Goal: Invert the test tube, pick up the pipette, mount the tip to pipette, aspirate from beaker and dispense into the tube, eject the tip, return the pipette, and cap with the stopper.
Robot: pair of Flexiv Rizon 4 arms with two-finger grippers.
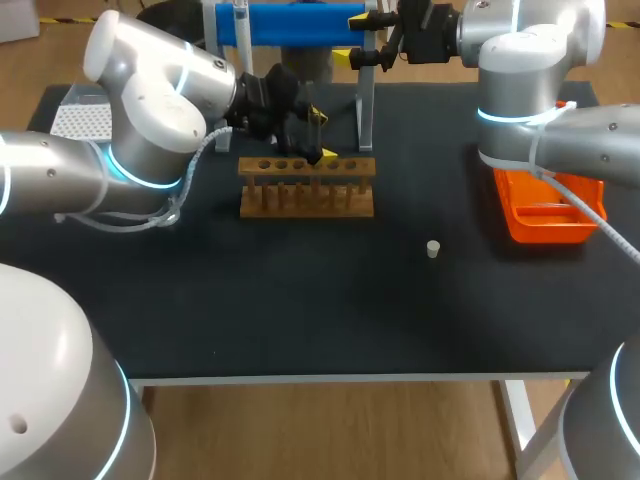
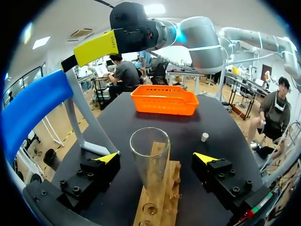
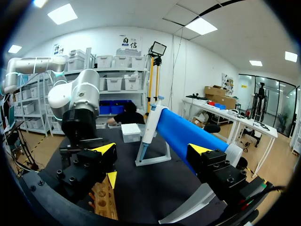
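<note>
Left gripper point(image 2: 156, 157) hung over the light wooden rack point(image 2: 162, 202), its yellow-tipped fingers point(image 2: 107, 157) spread wide. The clear glass test tube point(image 2: 150, 160) stood upright between them, mouth up, foot seated in the rack, touching neither finger. It looked empty. Judged the inversion step done, as the open end faced upward. Right gripper point(image 3: 153, 149) sat at the far side of the black table point(image 1: 300, 300), fingers point(image 3: 106, 148) also spread, nothing pinched. The pipette stand's long blue crossbar point(image 3: 188, 136) lay just ahead of them, running close past one finger, with the slim white pipette hanging on the stand point(image 3: 153, 160). Could not tell whether that finger touched the bar, and saw no grip from two sides. Judged the pick-up to be the step in hand, not yet made. The small white stopper point(image 1: 433, 249) lay alone on the table, well apart from both grippers, between the rack and the orange plastic basket point(image 1: 545, 215). The tube was therefore uncapped. No tip was seen on the pipette's nose, though that end was poorly shown. Beaker not made out in any view. Left to do, by this reckoning: lift the pipette, mount a tip, draw from the beaker, dispense into the tube, eject the tip, return the pipette, cap the tube. Roughly one step of seven finished.
</note>
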